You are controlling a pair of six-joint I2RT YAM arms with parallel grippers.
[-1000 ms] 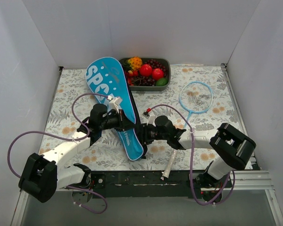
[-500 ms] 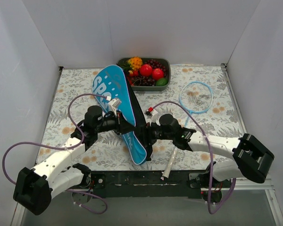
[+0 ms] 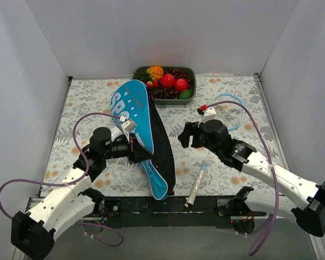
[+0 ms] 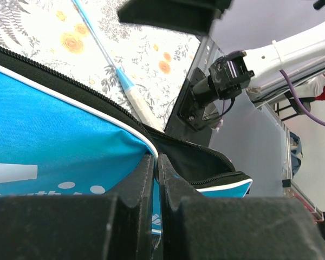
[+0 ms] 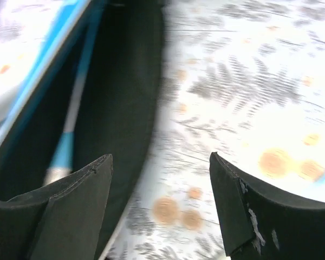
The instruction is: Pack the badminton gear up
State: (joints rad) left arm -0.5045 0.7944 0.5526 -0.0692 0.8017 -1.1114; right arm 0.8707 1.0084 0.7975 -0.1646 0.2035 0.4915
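- The long blue racket-shaped fabric bag (image 3: 131, 108) with white lettering lay flatter a second ago. Now it stands tipped on its long edge, with its black inside (image 3: 163, 149) facing right.
- The bag's rounded top has swung right and now sits just beside the grey tray of colourful fruit (image 3: 191, 72).
- The left gripper (image 4: 156, 162) remains pinched tight on the bag's white-piped blue edge, next to the black inside at about mid-length.
- The right gripper (image 5: 160, 159) was at the bag's right edge a second ago. It has since pulled away to the right, and its jaws now gape wide around nothing.
- In the blurred right wrist view, a thin blue-and-white shaft (image 5: 70, 130) lies inside the bag's black opening.
- A thin light-blue racket (image 3: 203, 170) lies on the floral tablecloth (image 3: 81, 103) right of the bag. Its white handle is near the table's front edge and its head is partly hidden under the right arm.
- The bag's narrow end reaches almost to that front edge.
- Bare cloth lies open left of the bag, and a strip of it separates the bag from the right gripper.
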